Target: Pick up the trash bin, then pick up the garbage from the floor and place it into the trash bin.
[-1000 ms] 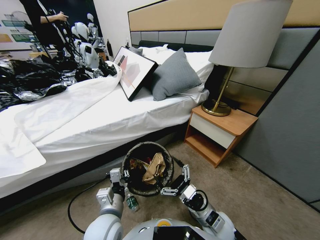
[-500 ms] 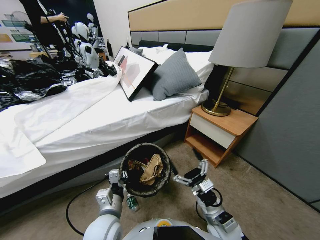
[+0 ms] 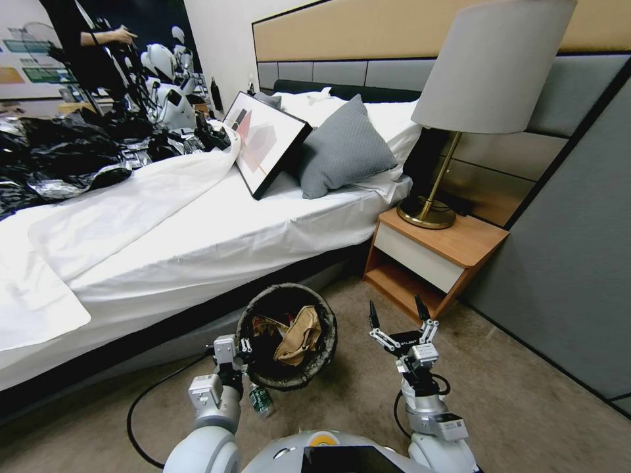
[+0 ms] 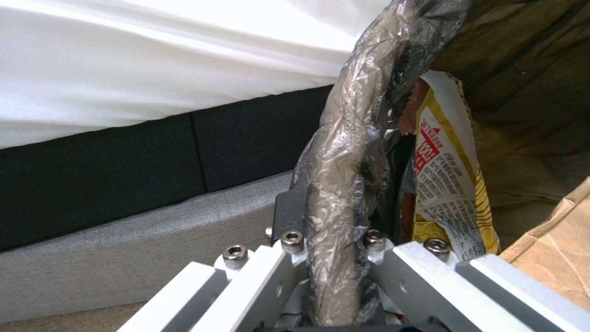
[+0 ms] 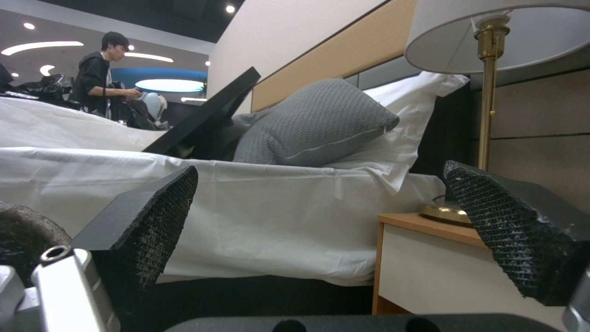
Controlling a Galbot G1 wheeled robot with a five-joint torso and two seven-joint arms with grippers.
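The left end effector (image 3: 231,349) is clamped on the bagged rim of the bin (image 3: 287,335), fingers pinching the plastic on either side as its wrist view shows, with a yellow wrapper (image 4: 445,175) and a brown paper bag (image 3: 297,334) just inside. Right beside that end effector, on its near side, a small green-labelled bottle (image 3: 260,398) lies on the floor (image 3: 526,407). The right end effector (image 3: 399,314) is spread wide and empty, raised off the carpet on the bin's far side from the left one, pointing toward the nightstand (image 3: 430,263). The step in hand looks like collecting litter with the bin held; the next move likely calls for the right arm to swing back across and drop onto the bottle
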